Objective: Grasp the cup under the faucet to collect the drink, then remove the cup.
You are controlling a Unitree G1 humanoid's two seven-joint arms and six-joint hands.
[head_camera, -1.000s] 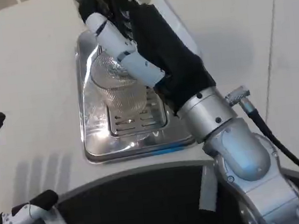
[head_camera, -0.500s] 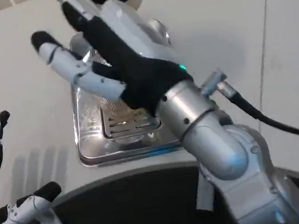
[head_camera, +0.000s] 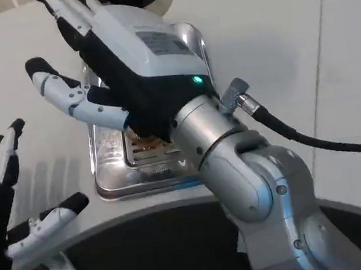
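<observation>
Steel drip tray (head_camera: 110, 172) beneath right hand's (head_camera: 126, 56) spread fingers (head_camera: 65, 96).

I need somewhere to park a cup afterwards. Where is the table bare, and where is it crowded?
Bare white table lies right of the steel drip tray, beyond the black cable. Another bare patch lies left of the tray, above the left hand. The tray itself is crowded: the right hand hangs spread over it.
</observation>
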